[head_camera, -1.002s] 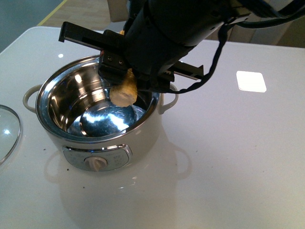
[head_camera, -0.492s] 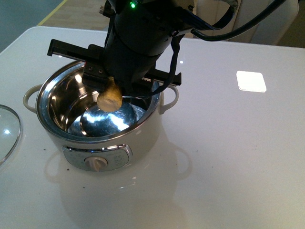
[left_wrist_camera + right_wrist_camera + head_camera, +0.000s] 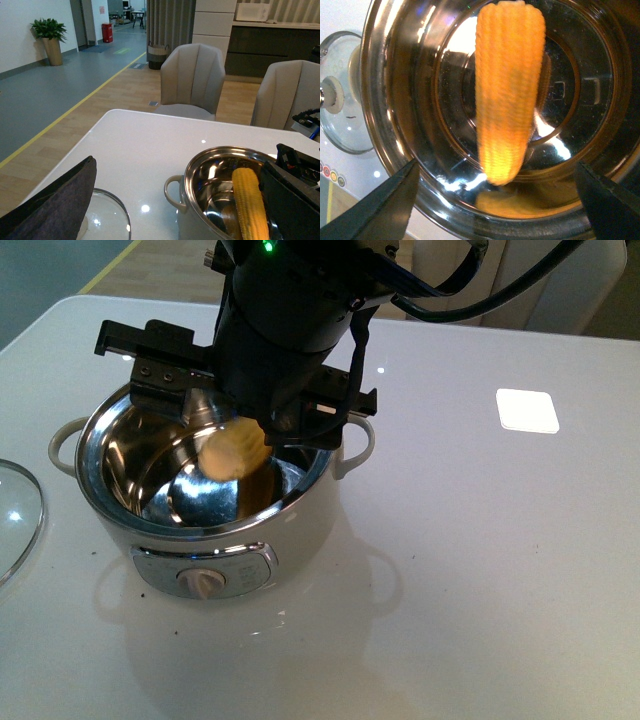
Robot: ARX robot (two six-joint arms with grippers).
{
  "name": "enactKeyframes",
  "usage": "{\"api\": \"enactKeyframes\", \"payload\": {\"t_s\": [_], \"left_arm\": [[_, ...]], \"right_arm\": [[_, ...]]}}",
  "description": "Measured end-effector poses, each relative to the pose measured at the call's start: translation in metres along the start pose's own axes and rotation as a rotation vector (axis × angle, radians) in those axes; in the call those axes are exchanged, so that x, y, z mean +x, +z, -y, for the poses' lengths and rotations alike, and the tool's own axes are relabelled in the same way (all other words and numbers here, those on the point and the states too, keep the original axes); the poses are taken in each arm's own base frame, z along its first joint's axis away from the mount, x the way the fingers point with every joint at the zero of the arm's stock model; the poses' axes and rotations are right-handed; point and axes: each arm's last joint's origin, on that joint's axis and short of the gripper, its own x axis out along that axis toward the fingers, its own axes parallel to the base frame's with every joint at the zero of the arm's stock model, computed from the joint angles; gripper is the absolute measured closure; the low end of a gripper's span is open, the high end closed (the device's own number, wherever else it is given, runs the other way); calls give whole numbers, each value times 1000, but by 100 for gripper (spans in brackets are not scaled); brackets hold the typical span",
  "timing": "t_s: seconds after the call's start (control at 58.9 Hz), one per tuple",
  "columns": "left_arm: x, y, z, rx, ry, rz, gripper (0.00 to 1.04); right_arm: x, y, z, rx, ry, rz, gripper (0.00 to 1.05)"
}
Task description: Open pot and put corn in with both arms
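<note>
**Lid.** The glass lid [image 3: 15, 515] lies flat on the table [image 3: 480, 590], well to the left of the pot, so the opening step is done.

**Left arm.** The left gripper [image 3: 60, 195] is held level and back from that lid, clear of the pot. A dark finger shows at each side of its wrist view, so I can tell that it is spread.

**Pot.** The pot [image 3: 300, 530] stands upright with its dial facing me and its steel interior exposed.

**Corn.** A second ago the corn [image 3: 230, 450] hung pinched near the pot's far-right rim. Since then the arm has carried it toward the pot's middle, and it now shows blurred and lower inside the pot, tip down toward the base.

**Right arm.** The right gripper [image 3: 496, 164] sits directly above the pot's mouth. Its fingers are spread wide on either side of the cob and neither touches it, so it holds nothing.

**Judgement.** The corn is released and dropping, or already leaning on the pot's floor — I cannot tell which. The task looks all but complete, and I only need to lift the right arm clear of the rim.
</note>
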Motion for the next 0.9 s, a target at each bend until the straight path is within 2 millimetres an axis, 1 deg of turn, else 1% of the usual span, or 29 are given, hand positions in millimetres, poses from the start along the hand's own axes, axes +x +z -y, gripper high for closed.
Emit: {"api": "enactKeyframes", "payload": {"t_s": [0.034, 0.085, 0.153, 0.204, 0.357, 0.391, 0.441, 0.475, 0.492, 0.56, 0.645, 0.696, 0.73, 0.781, 0.9], "left_arm": [[0, 0, 0, 0, 0, 0, 7], [0, 0, 0, 0, 0, 0, 7], [0, 0, 0, 0, 0, 0, 7], [0, 0, 0, 0, 0, 0, 7], [0, 0, 0, 0, 0, 0, 7], [0, 0, 0, 0, 0, 0, 7], [0, 0, 0, 0, 0, 0, 7], [0, 0, 0, 0, 0, 0, 7], [0, 0, 0, 0, 0, 0, 7], [0, 0, 0, 0, 0, 0, 7], [0, 0, 0, 0, 0, 0, 7], [0, 0, 0, 0, 0, 0, 7], [0, 0, 0, 0, 0, 0, 7], [0, 0, 0, 0, 0, 0, 7], [0, 0, 0, 0, 0, 0, 7]], "right_arm": [[-2, -1, 3, 3, -1, 5, 7], [-6, -1, 6, 8, 2, 16, 9], [-21, -1, 15, 22, 23, 38, 9], [-36, 1, 23, 37, 35, 63, 9], [-97, 7, 54, 84, 62, 173, 9], [-115, 8, 64, 89, 55, 208, 9], [-147, 6, 87, 90, 23, 273, 9], [-163, 4, 99, 86, -6, 308, 9], [-174, 3, 109, 88, -24, 330, 9], [-194, -1, 128, 93, -75, 376, 9], [-214, -8, 148, 103, -145, 415, 9], [-224, -16, 159, 96, -200, 433, 9], [-232, -26, 167, 101, -234, 430, 9], [-237, -39, 173, 88, -261, 416, 9], [-244, -56, 182, 89, -291, 408, 9]]}}
